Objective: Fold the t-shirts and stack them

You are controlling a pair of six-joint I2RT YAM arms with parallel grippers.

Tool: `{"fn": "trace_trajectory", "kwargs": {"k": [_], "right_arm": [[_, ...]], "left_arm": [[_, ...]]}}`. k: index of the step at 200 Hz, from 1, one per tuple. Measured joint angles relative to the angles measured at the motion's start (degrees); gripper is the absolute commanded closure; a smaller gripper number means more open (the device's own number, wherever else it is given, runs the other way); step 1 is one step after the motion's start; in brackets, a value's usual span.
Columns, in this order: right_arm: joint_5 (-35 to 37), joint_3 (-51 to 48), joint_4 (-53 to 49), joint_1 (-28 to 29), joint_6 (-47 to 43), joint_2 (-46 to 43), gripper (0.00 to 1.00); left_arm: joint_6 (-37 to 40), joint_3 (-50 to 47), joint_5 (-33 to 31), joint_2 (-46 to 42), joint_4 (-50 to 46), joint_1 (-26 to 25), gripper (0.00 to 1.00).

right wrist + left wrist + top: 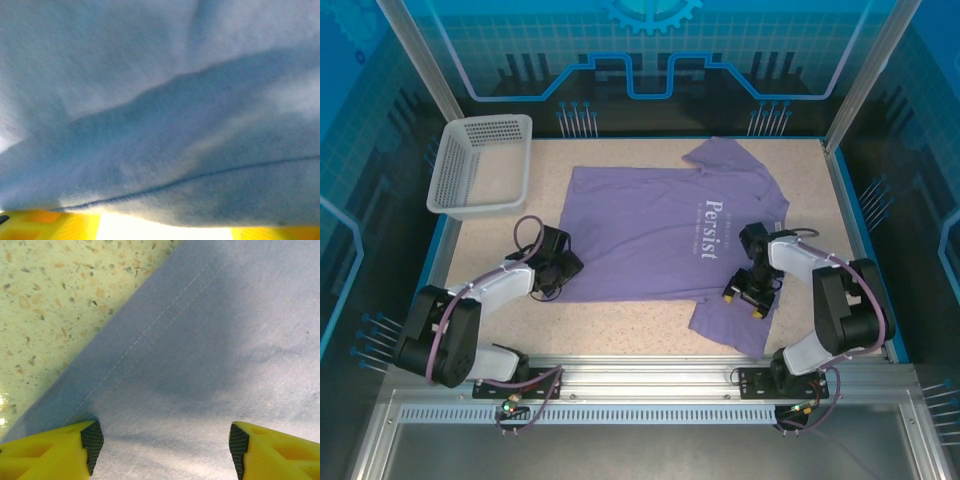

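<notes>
Overhead, a speckled table (pixel 620 325) holds a lavender t-shirt (pixel 640 235) spread flat at centre, its white lettering reading "Persist". A pale mesh basket (pixel 470 205) sits far left, apart from it. The left gripper (pixel 165 444), jaws wide, hovers over a double-stitched hem seen only in the wrist view. The right gripper (pixel 744 302), fingers parted, is at the near-right sleeve.

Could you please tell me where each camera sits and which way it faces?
Top external: above and behind the bases, looking down at the table, t-shirt, mesh basket; left arm and right arm show.
Left wrist: looking down at the t-shirt's hem and speckled table; left tool fingers show.
Right wrist: close to rumpled t-shirt cloth; right tool fingers show.
Shared: all see the t-shirt.
</notes>
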Motion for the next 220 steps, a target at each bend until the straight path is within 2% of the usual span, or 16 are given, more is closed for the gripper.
{"fn": "trace_trajectory", "kwargs": {"k": [33, 75, 98, 139, 173, 220], "right_arm": [[-0.59, -1.22, -1.49, 0.76, -0.28, -5.27, 0.26], [-2.21, 1.07, -1.51, 4.42, -3.56, -11.63, 0.25], [-3.34, 1.09, -1.51, 6.97, -5.35, -13.66, 0.25], [-4.37, 1.09, -1.46, 8.79, -7.41, -14.19, 0.26], [-3.89, 1.46, -2.36, 8.83, -8.24, -14.21, 0.28], [-1.05, 2.19, -6.29, 8.48, -7.15, -13.79, 0.35]], "left_arm": [[1.29, 0.09, 0.55, -3.26, -4.79, 0.33, 0.24], [1.53, 1.4, 0.17, -11.32, -13.77, 2.62, 0.33], [1.18, -0.55, 0.31, -14.93, -15.47, 5.03, 0.35], [0.33, -4.83, 3.13, -14.99, -16.94, 7.93, 0.45], [-0.87, -5.51, 5.22, -13.25, -15.82, 7.93, 0.58], [-0.87, -5.18, 5.09, -9.29, -14.58, 8.07, 0.85]]}}
